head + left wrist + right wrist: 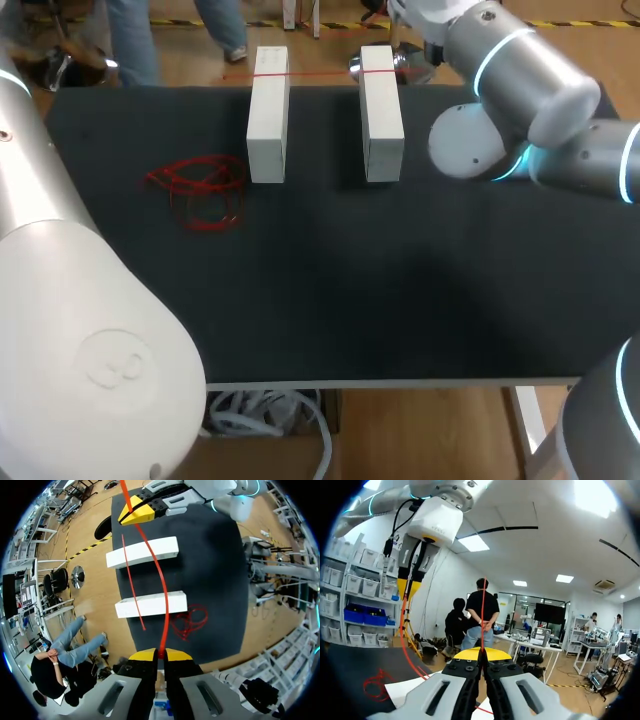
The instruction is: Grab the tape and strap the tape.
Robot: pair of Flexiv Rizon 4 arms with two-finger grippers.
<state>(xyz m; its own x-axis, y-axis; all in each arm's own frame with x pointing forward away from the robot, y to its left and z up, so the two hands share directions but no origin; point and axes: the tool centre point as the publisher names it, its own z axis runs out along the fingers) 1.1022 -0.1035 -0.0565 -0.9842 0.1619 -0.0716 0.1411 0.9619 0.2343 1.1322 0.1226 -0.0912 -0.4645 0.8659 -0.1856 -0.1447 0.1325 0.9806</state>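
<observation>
Left gripper (160, 653) and right gripper (482, 653) both pinch one red tape (166, 605) — it's stretched along the tabletop's (400, 300) far edge, crossing two white blocks (268, 115).

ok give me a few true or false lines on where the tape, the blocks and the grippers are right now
1. The left gripper is shut on the red tape. True.
2. The right gripper hangs open and empty. False: it too is shut on the red tape.
3. The held tape crosses over both the left white block and the right white block. True.
4. The loose red tangle lies between the two blocks. False: it lies on the table outside them, beside the left white block.
</observation>
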